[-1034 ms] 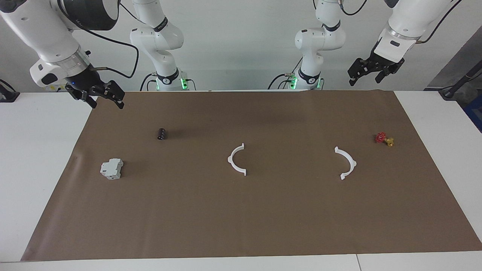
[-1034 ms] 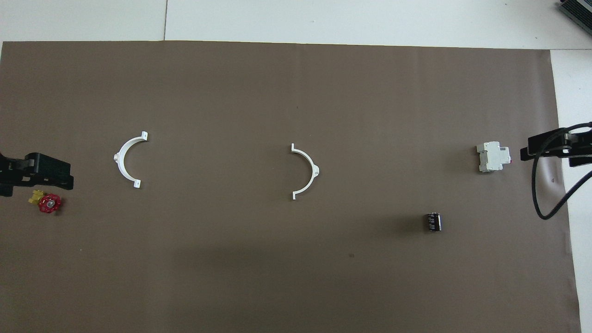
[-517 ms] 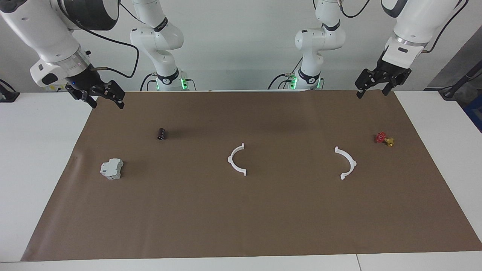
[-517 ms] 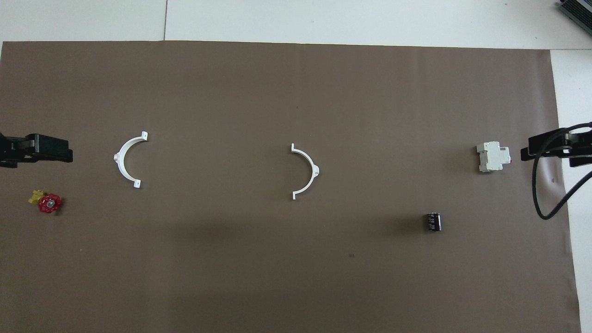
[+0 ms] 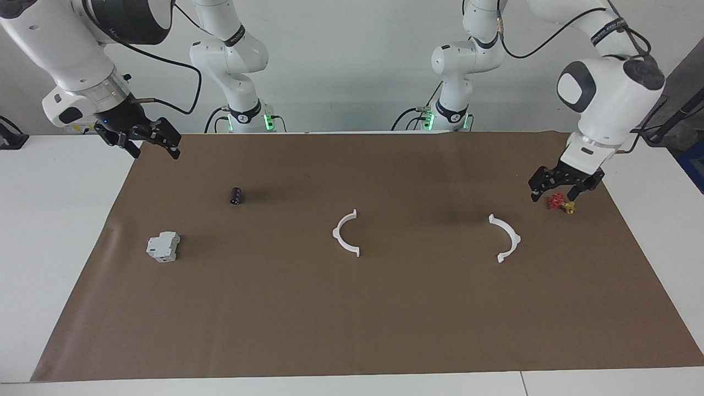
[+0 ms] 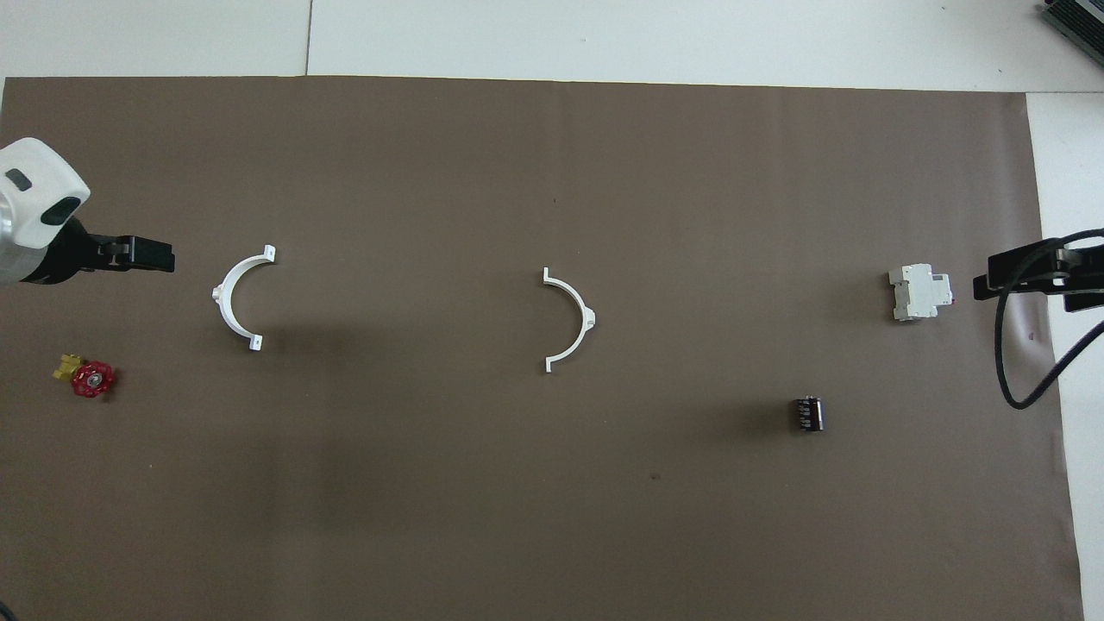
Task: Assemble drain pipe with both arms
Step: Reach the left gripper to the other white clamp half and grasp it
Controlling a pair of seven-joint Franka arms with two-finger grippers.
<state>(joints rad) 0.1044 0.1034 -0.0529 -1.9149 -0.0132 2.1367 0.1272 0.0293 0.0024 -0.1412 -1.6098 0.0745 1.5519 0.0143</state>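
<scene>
The drain pipe lies as two separate white half-rings on the brown mat. One half-ring point(image 5: 335, 234) point(image 6: 588, 317) is at the middle of the table. The other half-ring point(image 5: 516, 237) point(image 6: 216, 295) is toward the left arm's end. My left gripper point(image 5: 554, 193) point(image 6: 151, 256) is open and empty. It hangs raised over the mat, close to that second half-ring. My right gripper point(image 5: 155, 147) point(image 6: 992, 283) is open and empty. It waits raised over the mat's edge at the right arm's end.
A small red and yellow valve point(image 5: 560, 202) point(image 6: 90, 378) lies at the left arm's end. A grey-white boxy block point(image 5: 163, 246) point(image 6: 919, 291) and a small dark cylinder point(image 5: 236, 196) point(image 6: 808, 413) lie at the right arm's end. The brown mat point(image 5: 352, 319) covers most of the table.
My left arm has come down and forward, from high near the robots' edge of the mat to partway down near the half-ring at that arm's end. The right arm has hardly moved. The half-rings have not moved.
</scene>
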